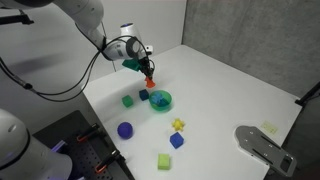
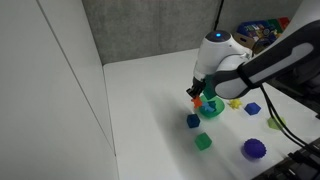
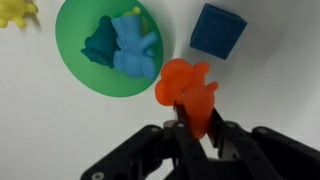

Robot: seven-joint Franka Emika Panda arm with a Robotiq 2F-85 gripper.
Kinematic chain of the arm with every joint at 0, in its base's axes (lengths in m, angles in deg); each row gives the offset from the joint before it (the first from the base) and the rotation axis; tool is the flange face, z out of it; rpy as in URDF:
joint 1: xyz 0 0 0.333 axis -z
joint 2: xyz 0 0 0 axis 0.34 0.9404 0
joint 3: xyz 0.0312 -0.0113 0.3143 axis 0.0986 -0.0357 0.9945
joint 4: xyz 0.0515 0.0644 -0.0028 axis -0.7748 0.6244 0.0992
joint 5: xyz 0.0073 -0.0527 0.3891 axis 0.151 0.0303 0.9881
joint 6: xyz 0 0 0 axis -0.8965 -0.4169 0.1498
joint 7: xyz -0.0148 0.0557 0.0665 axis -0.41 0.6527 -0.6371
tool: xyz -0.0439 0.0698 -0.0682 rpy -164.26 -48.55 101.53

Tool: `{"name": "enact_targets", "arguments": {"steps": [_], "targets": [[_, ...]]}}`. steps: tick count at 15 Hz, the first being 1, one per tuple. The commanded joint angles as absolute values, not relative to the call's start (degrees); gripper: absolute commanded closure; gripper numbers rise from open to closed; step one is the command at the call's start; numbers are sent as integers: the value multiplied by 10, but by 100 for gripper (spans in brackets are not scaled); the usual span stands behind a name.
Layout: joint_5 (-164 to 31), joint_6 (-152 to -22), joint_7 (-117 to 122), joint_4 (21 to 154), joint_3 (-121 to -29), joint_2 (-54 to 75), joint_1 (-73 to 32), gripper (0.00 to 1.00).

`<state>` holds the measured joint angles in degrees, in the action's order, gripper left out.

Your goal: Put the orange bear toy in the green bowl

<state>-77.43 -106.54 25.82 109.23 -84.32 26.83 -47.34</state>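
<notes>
Jaws clamped on the orange bear toy — held just beside the green bowl, blue cube near that bowl

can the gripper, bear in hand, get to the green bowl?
Likely yes. The gripper holds the orange bear toy right beside the green bowl, with nothing between them. A blue toy and a teal toy already lie in it.

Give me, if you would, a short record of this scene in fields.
claw: shut on the orange bear
orange bear: held just outside the bowl's rim, not yet inside
green bowl: holds a blue toy and a teal toy
blue block: beside the bowl, close to the bear
yellow toy: on the bowl's far side
</notes>
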Motion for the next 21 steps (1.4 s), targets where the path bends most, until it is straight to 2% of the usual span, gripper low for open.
{"name": "enact_targets", "arguments": {"steps": [1, 9, 19, 20, 21], "targets": [[-809, -1043, 290, 1079, -869, 260, -470, 92], [-909, -1037, 370, 1065, -931, 292, -474, 93], [-997, -1033, 428, 1074, -941, 318, -474, 94], [-1003, -1031, 430, 1075, -939, 317, -473, 61], [-1013, -1030, 434, 1076, -938, 315, -473, 61]]}}
